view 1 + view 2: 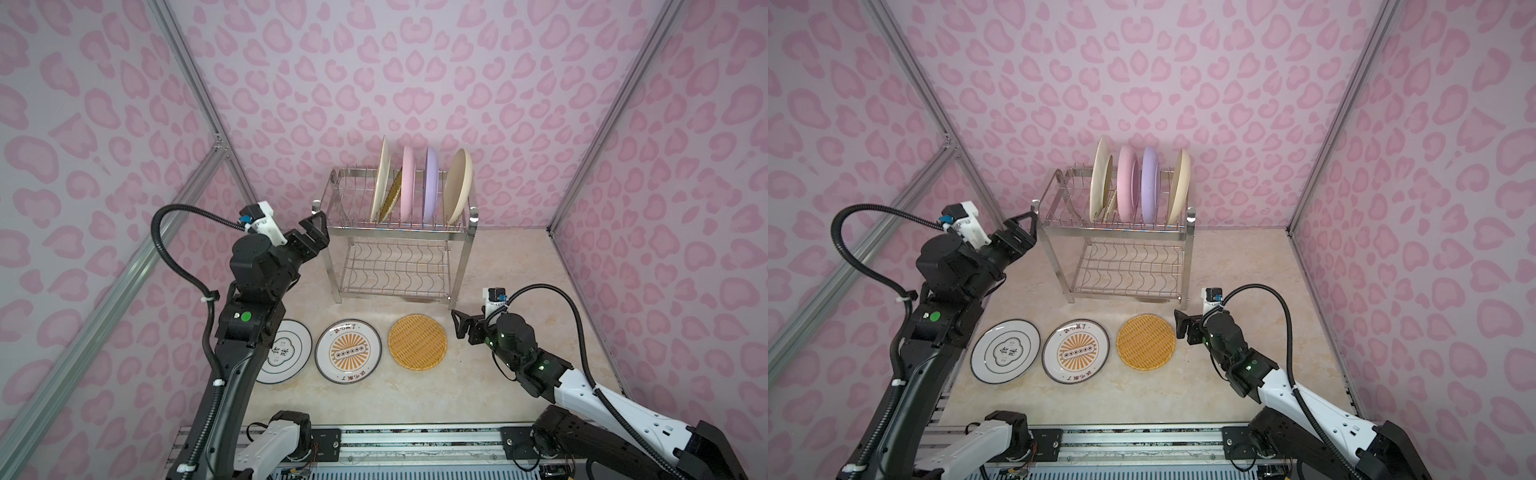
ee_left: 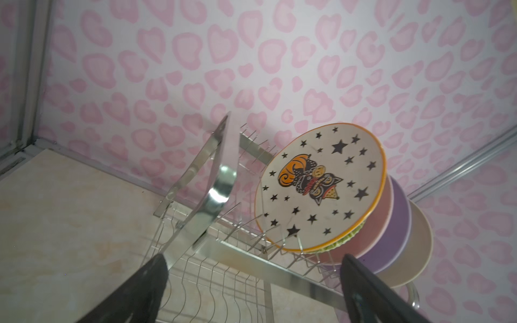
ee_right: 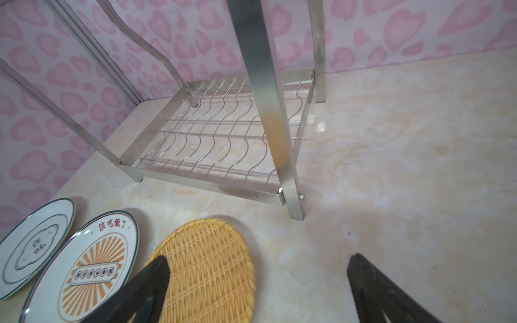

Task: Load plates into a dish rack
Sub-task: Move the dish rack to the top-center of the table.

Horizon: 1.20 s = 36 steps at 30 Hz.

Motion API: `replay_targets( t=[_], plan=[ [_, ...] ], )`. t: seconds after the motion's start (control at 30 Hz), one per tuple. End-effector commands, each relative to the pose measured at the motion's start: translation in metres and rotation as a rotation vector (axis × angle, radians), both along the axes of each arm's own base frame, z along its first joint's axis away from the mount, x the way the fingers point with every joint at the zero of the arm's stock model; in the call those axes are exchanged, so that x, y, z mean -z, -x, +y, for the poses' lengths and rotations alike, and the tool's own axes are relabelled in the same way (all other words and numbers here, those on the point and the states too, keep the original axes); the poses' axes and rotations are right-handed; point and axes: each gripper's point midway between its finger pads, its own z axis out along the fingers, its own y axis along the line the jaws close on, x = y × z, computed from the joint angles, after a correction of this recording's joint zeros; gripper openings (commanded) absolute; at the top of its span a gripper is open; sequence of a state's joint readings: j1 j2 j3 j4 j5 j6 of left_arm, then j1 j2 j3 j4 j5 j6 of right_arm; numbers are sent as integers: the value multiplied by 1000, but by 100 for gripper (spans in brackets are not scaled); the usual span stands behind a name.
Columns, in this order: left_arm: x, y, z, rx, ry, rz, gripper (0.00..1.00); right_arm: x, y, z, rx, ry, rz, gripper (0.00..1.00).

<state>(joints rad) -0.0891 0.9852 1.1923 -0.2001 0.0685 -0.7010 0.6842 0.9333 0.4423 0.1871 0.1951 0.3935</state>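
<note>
Student: Plates first. Where do we find them?

Tutor: We count five on edge in the top tier of the dish rack (image 1: 399, 234). From one end they are the star plate (image 2: 321, 184), the racked woven plate (image 1: 392, 195) tilted in the gap beside it, the pink plate (image 1: 408, 183), the lilac plate (image 1: 431, 183) and the cream plate (image 1: 457, 187). Three lie flat on the table (image 1: 519, 266) in front: the dark-rimmed plate (image 1: 286, 351), the sunburst plate (image 1: 348, 351) and the flat woven plate (image 1: 417, 341).

Student: And the claws?

Tutor: We see the left claw (image 1: 316, 232) spread wide and empty, just beside the rack's end at top-tier height. The right claw (image 1: 459, 326) is equally wide and empty, low beside the flat woven plate.

Student: What could go wrong?

Tutor: We judge two risks. A careless swing of the left claw could nudge the rack and tip the slanted woven plate. A flat plate on a smooth table may also slide into its neighbour rather than lift.

Student: Any writing?

Tutor: We read red characters, 该吃饭了, on the sunburst plate and 食味 at the centre of the dark-rimmed plate. A faint stamp on the rack's lower rail seems to read SUS304.
</note>
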Motion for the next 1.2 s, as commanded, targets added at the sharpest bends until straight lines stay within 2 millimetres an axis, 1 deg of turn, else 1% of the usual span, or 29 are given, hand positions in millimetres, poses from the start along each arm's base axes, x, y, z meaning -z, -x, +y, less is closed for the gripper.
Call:
replay_targets(
  t=[0.0,0.03,0.07,0.13,0.2,0.27,0.4,0.53,0.63,0.73,0.8,0.83,0.9,0.97,1.1,1.17],
  plan=[
    [16,3,32,-77,150,16,98,-26,-18,-7,59,90,-158,99],
    [31,-2,41,-76,195,55,98,-28,-21,-5,59,99,-178,99],
    [42,-7,46,-64,232,82,98,-32,-25,-3,63,103,-193,99],
    [70,-24,52,-31,315,142,98,-39,-35,4,63,106,-213,99],
    [91,-40,53,-9,364,189,99,-44,-44,9,65,106,-227,99],
    [104,-51,54,-1,381,207,99,-46,-52,11,80,112,-239,99],
    [117,-70,56,16,426,216,99,-43,-69,5,128,129,-253,96],
    [135,-92,56,33,480,230,99,-43,-79,-2,163,123,-280,94],
    [153,-107,57,42,522,258,100,-44,-86,-5,178,119,-306,96],
    [165,-116,46,76,528,282,99,-44,-93,-4,172,105,-322,98],
    [170,-119,36,96,507,299,99,-44,-97,-3,165,93,-340,97],
    [172,-121,27,112,494,311,99,-45,-99,-2,160,85,-350,95],
    [175,-123,18,130,485,324,99,-45,-102,1,152,76,-356,92],
    [179,-122,15,129,492,328,99,-45,-105,3,143,77,-365,87],
    [188,-122,9,134,497,347,99,-43,-109,6,135,105,-374,74],
    [193,-125,3,148,503,363,99,-42,-111,8,128,138,-378,65]
  ],
)
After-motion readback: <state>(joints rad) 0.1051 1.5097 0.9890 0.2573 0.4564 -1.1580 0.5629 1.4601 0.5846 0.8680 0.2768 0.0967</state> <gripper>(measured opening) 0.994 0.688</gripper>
